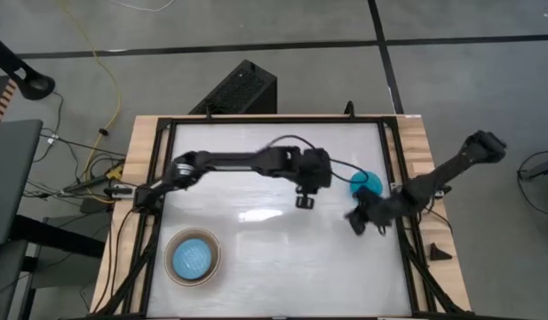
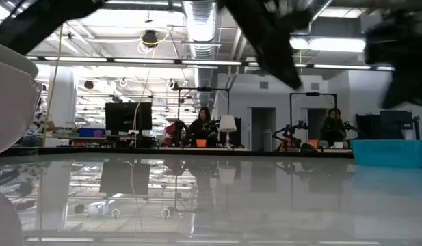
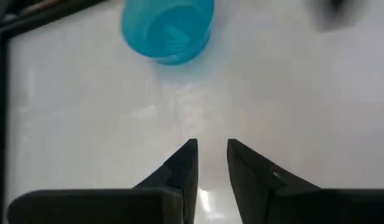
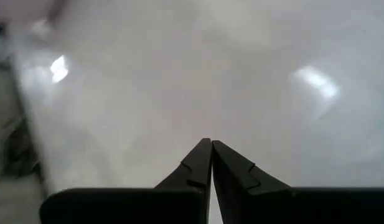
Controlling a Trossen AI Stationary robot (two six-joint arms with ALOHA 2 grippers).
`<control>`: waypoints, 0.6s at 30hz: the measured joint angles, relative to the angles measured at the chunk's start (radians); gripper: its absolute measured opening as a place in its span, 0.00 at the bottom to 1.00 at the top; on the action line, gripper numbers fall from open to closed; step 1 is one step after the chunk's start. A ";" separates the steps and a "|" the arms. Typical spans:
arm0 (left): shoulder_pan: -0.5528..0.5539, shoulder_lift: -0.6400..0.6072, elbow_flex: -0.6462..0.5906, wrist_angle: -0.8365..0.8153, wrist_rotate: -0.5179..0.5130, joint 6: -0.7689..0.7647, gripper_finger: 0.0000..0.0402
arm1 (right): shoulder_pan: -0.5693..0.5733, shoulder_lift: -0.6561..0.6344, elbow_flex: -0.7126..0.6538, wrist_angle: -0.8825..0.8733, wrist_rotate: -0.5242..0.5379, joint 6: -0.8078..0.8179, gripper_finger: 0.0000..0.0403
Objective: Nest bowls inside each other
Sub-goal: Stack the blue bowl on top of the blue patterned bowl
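Observation:
The small teal bowl [image 1: 365, 183] stands upright on its base near the table's right edge; it also shows in the left wrist view [image 3: 168, 28] and the low view [image 2: 388, 152]. My left gripper [image 1: 305, 202] hangs above the table's middle, left of that bowl. Its fingers [image 3: 211, 149] stand a little apart with nothing between them. My right gripper [image 1: 356, 222] is just nearer than the teal bowl, shut and empty [image 4: 211, 146]. At the near left, a light blue bowl sits inside a grey-beige bowl [image 1: 194, 258].
A black frame [image 1: 162, 178] borders the white table top. A black box [image 1: 242, 89] stands beyond the far edge, and a small black wedge [image 1: 440, 252] lies on the wooden strip at the right. Bare table stretches between the stack and the grippers.

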 joint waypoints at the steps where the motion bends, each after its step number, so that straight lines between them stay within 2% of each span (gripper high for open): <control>1: -0.001 -0.027 0.002 -0.045 0.004 -0.017 0.17 | -0.047 -0.021 0.026 -0.063 0.019 -0.031 0.11; 3: -0.004 -0.073 -0.001 -0.144 0.004 -0.041 0.14 | -0.144 -0.049 0.081 -0.181 0.062 -0.091 0.10; 6: -0.009 -0.135 -0.005 -0.235 -0.010 -0.083 0.09 | -0.292 -0.060 0.152 -0.308 0.073 -0.207 0.06; 11: -0.012 -0.272 -0.051 -0.288 -0.028 -0.178 0.01 | -0.515 -0.026 0.190 -0.430 -0.018 -0.335 0.05; 14: -0.026 -0.337 -0.188 -0.212 -0.032 -0.218 0.00 | -0.634 0.009 0.180 -0.507 -0.080 -0.381 0.06; 18: -0.050 -0.481 -0.450 -0.016 -0.027 -0.273 0.00 | -0.756 0.055 0.179 -0.541 -0.162 -0.471 0.07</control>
